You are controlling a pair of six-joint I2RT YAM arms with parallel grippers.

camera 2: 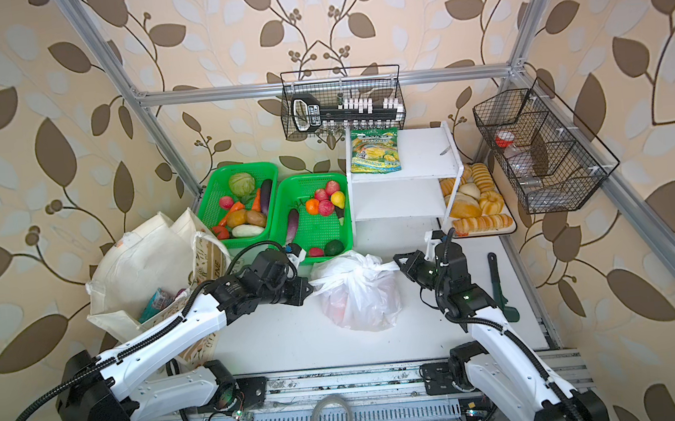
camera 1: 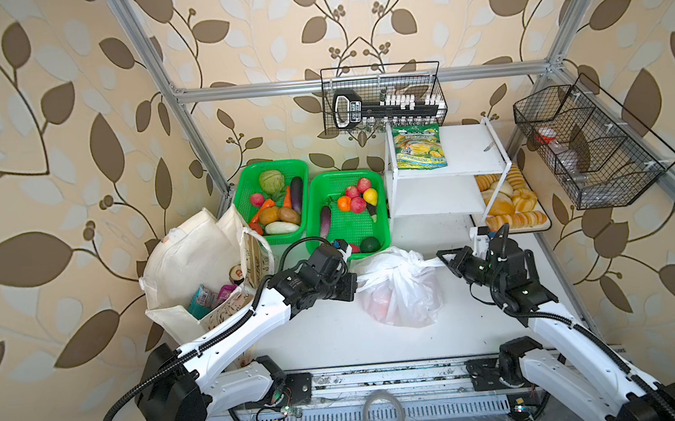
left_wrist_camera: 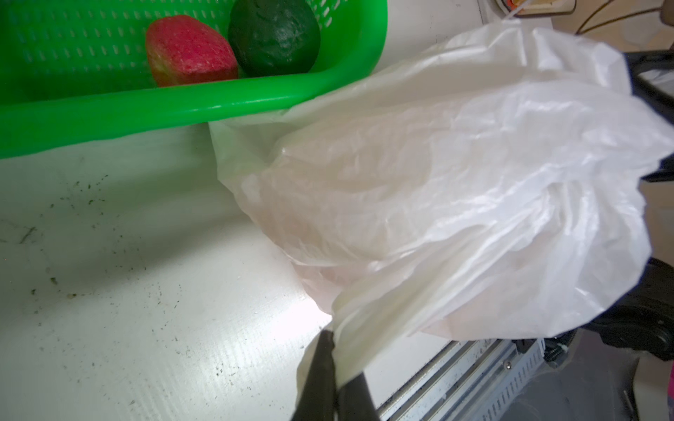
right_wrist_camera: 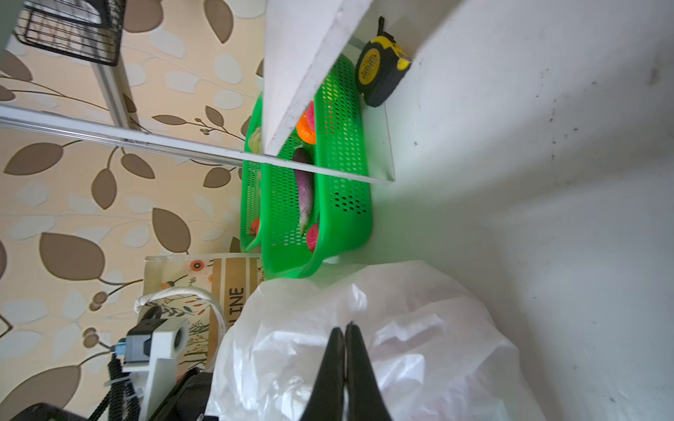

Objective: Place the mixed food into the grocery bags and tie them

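My left gripper [camera 1: 356, 288] and right gripper [camera 1: 441, 256] are each clamped shut on a stretched end of the white plastic carrier bag [camera 1: 402, 297], which lies between them. Its contents show only as a reddish blur.

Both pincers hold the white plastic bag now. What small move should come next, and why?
Probably draw the left pincer and right pincer slightly apart. Each is shut on a handle of the white plastic bag, the handles stretch sideways from a knot on top, so pulling should tighten it.
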